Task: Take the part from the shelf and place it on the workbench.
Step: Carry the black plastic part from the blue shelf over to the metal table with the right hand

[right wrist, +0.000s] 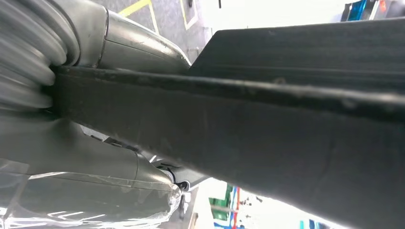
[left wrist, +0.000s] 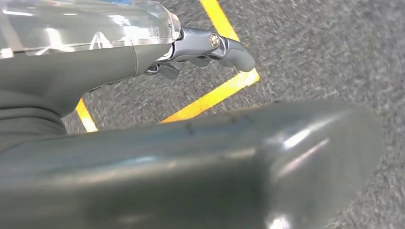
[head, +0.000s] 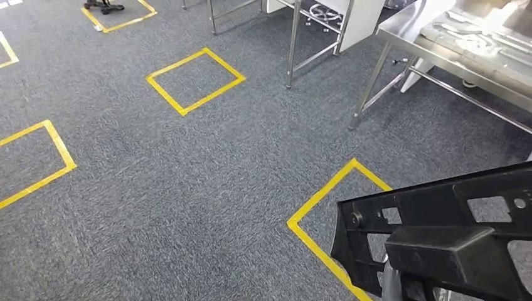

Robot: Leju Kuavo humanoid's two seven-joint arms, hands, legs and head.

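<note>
Nearest us, the black plastic part (head: pixel 439 232) rides low at our right, held up over the grey carpet (head: pixel 188 188); the right hand (right wrist: pixel 95 138) clamps its long edge, thumb on one face, fingers on the other. Our left hand (left wrist: pixel 200 47) hangs over the carpet, fingers curled, holding nothing. Below the part lies a yellow tape square (head: pixel 326 200), and beyond stands the steel workbench (head: pixel 414 31), well apart.

Workshop floor, grey carpet (head: pixel 188 188), yellow taped squares (head: pixel 195 81), steel workbench (head: pixel 439 56)
</note>
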